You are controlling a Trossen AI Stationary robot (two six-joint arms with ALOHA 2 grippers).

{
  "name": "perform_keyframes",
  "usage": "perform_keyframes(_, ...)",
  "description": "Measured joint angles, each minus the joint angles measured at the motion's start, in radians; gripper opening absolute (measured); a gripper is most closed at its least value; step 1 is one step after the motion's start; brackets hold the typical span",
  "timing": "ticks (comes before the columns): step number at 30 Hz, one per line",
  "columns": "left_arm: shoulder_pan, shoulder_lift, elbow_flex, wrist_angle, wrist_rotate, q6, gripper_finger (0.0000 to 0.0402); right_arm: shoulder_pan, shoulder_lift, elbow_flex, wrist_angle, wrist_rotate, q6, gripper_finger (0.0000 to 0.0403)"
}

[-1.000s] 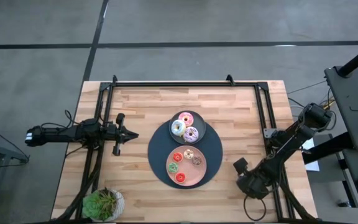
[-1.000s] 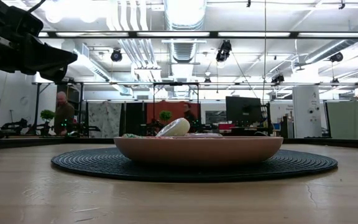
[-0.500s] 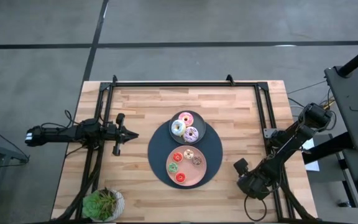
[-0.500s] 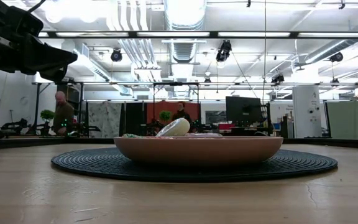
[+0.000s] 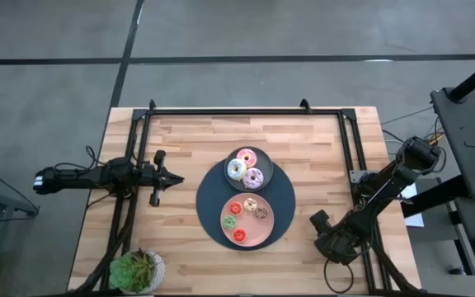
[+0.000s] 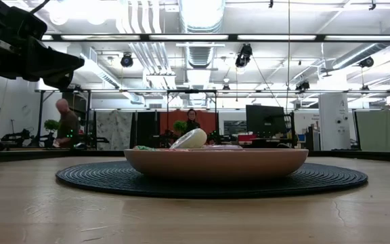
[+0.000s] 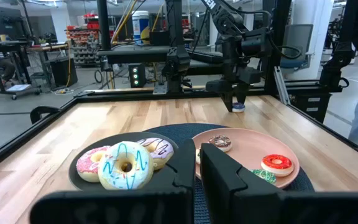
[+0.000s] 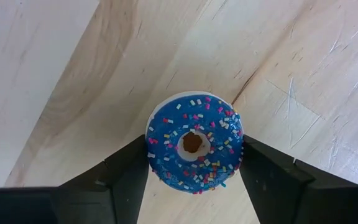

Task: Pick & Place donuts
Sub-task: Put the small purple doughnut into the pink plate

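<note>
— Down at the table's front right corner, what has the right gripper [image 8: 193, 171] got?

— A small blue donut [image 8: 194, 143] with sprinkles, lying flat on the bare wood between its fingers [image 8: 129, 171]. Each finger touches, or nearly touches, a flank of the ring; no firm squeeze is visible.

— How will it handle?

— Light and stiff, I'd judge, with a smooth glaze that might slip. Pinching across the outer edge, as now, looks right.

— And farther off?

— The pink plate [image 5: 265, 226] holds other small donuts, the grey plate [image 5: 264, 157] three frosted ones. The left gripper [image 5: 168, 178] waits at the left edge, fingers together, empty.
</note>
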Motion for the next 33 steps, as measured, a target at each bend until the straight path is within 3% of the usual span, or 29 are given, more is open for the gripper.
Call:
perform_keyframes(14, 0.0, 0.0, 0.0, 0.0, 0.0, 0.0, 0.0, -0.048, -0.028, 0.098, -0.006, -0.023, -0.002, 0.0226)
perform_keyframes(26, 0.0, 0.0, 0.0, 0.0, 0.0, 0.0, 0.0, -0.151, -0.026, 0.32, -0.032, -0.043, -0.073, 0.0226)
perform_keyframes(33, 0.0, 0.0, 0.0, 0.0, 0.0, 0.0, 0.0, -0.215, 0.043, 0.453, -0.095, -0.042, -0.106, 0.0226)
